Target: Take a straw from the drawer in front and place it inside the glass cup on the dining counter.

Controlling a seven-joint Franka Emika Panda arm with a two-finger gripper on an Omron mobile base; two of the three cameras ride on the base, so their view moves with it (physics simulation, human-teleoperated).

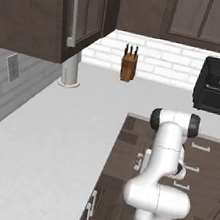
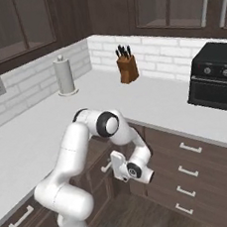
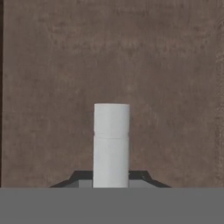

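Closest to my hand camera is a white cylindrical handle, standing on end in that view. My fingers are its dark tips, one pressed against each side of the handle's lower end, so I am pinching the handle. Behind it lies the dark brown wood grain of the drawer front, flat and close, facing my hand squarely. Whether that drawer is pulled out at all I cannot tell.

From the right base camera, my white arm folds down from the elbow and reaches low under the edge of the desk. My hand sits against the dark cabinet fronts below the corner of the white top. To the right of my hand is a stack of dark drawer fronts, each with a silver bar pull, all flush.

On the desk near the brick wall stands a wooden knife block with dark handles sticking up. A paper towel roll stands upright on its holder well to the left of it. A black countertop oven sits at the far right of the white top. Dark upper cabinets with glass panes hang above, and a wall socket is set in the grey brick at the left.
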